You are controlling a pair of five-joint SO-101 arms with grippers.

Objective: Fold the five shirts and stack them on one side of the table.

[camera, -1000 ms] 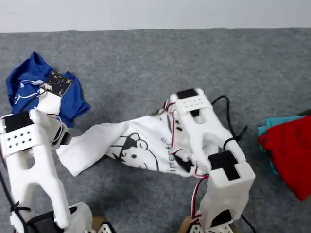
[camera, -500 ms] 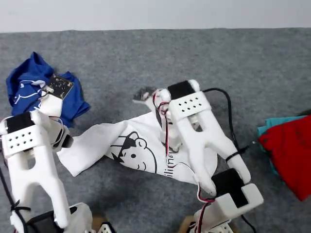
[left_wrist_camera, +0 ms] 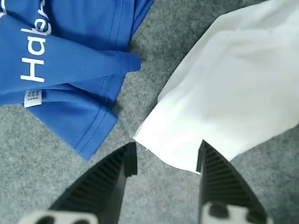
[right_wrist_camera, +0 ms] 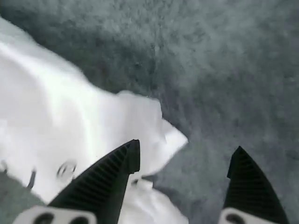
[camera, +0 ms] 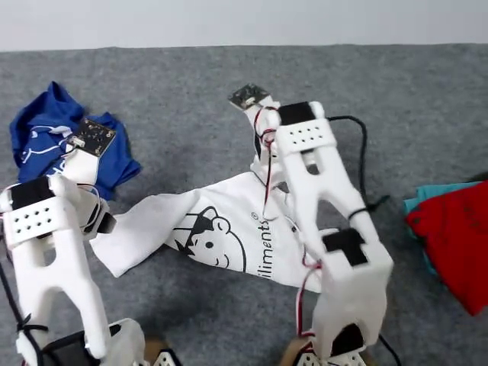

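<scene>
Four shirts can be counted from the high view, and judging by how they lie the job is less than half done. A red shirt [camera: 454,229] lies on top of a teal shirt [camera: 425,195] at the right edge of the table [camera: 191,91]. That looks like the stack begun, though how neatly the two are folded cannot be told. A blue shirt [camera: 38,133] sits crumpled near the far left corner. A white shirt [camera: 221,229] with a printed figure lies stretched and rumpled in the middle toward the near edge, not yet folded. The left arm [camera: 46,259] stands at the white shirt's left end, and the right arm [camera: 328,198] reaches over its far edge. In the left wrist view, the left gripper [left_wrist_camera: 166,149] has its fingers spread and holds nothing. It hovers just over a corner of the white shirt's hem, with the blue shirt lying close beside on the grey surface. In the right wrist view, the right gripper [right_wrist_camera: 187,149] is likewise spread and empty. One finger is above a bunched edge of the white shirt and the other above bare table. By this reading the white shirt is the piece in hand, with the blue shirt to be folded and stacked afterwards.
</scene>
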